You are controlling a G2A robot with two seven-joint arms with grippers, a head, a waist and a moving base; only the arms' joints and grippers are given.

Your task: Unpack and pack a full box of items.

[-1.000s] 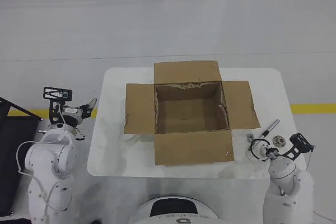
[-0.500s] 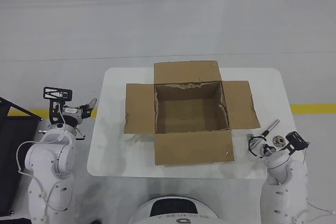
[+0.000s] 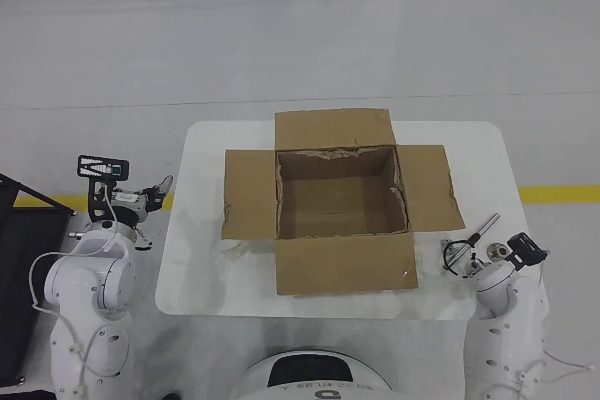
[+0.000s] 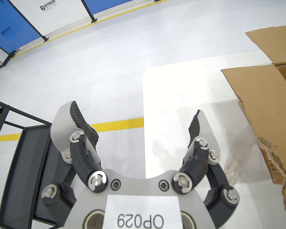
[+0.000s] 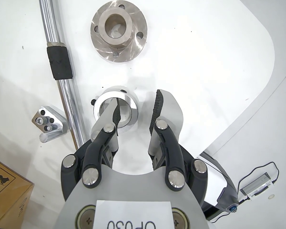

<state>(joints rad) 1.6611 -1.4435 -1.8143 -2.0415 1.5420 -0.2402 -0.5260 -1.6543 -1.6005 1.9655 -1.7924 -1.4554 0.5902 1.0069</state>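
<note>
An open cardboard box stands in the middle of the white table, all flaps spread and its inside looking bare. At the table's right front corner lie metal parts: a steel ring collar, a flanged hub, a long rod wrapped with black tape, and a small bracket block. My right gripper is open over the ring, one finger inside its bore and the other outside its wall. My left gripper hangs open and holds nothing, just off the table's left edge.
A dark rack stands on the floor left of the table. The box's near flap lies flat towards the front edge, and its corner sits close to my right gripper. Crumpled clear film lies by the box's left flap.
My right arm has shifted a little forward and inward over the metal parts at the table's right corner. The left arm has stayed still.
</note>
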